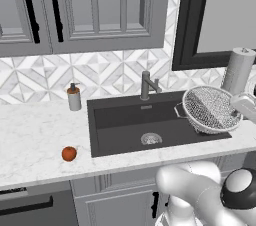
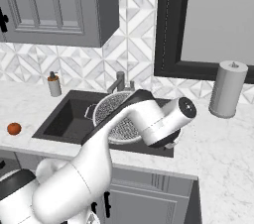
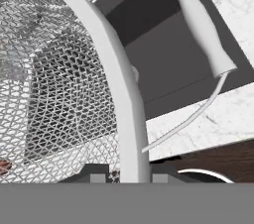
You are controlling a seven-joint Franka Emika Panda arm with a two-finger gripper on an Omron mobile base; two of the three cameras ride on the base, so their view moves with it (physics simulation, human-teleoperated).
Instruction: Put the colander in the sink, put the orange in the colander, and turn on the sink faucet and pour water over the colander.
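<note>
I am on the first step: the colander (image 1: pixel 212 109) is in my grip and hangs tilted over the right end of the sink (image 1: pixel 120 120), its mesh bowl partly above the basin and partly above the right rim. In the hand view the gripper (image 3: pixel 127 178) is clamped narrow on the colander's rim, the two tips either side of the white band, with one wire handle (image 3: pixel 201 29) sticking out over the dark basin.

Next, as I judge it, I need to carry the colander left and down toward the middle of the basin, level it out, and only then let go (a tilted release would likely roll it). The drain (image 1: pixel 151 139) sits near the front middle of the basin floor, which looks bare, so there is plenty of room to set it down.

Edges to mind: the sink faucet (image 1: pixel 147 85) stands at the back rim, near the colander's left handle, so I should keep the path toward the front. The paper towel roll (image 1: pixel 238 70) stands on the counter behind the right end of the sink, close to my wrist.

The orange (image 1: pixel 69 153) waits on the counter well left of the sink, near the front edge, with the soap dispenser (image 1: pixel 74 97) toward the back wall.
</note>
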